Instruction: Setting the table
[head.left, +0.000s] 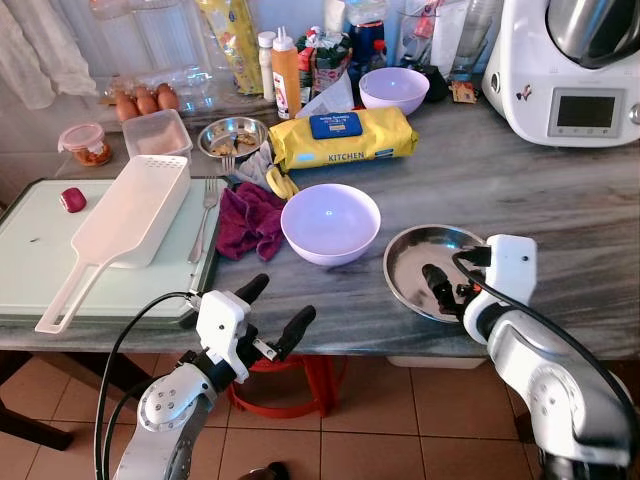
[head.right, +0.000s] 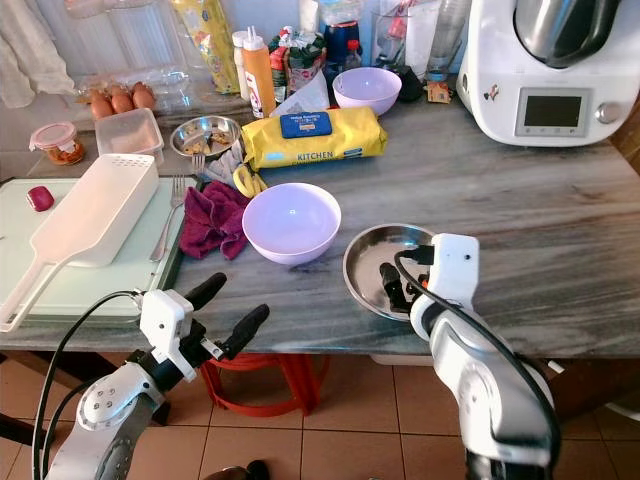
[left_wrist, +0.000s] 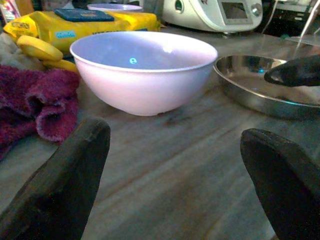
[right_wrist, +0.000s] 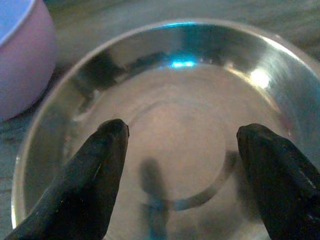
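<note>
Right gripper (head.left: 437, 283), jaws spread, hangs over the shallow round steel plate (head.left: 410, 262) near the table's (head.left: 520, 200) front edge; pinch its near rim squarely. Left gripper (head.left: 275, 312) waits released.

A grey marble counter (head.left: 520, 190) carries a steel plate (head.left: 410, 262), a lilac bowl (head.left: 330, 222) beside a maroon cloth (head.left: 248, 220), a yellow wipes pack (head.left: 340, 137), a white appliance (head.left: 570, 70) (far right) and a pale tray (head.left: 30, 260).

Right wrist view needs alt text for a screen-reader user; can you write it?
The right hand, fingers open, hovers above an empty steel plate on the grey counter. A lilac bowl sits beside the plate.
</note>
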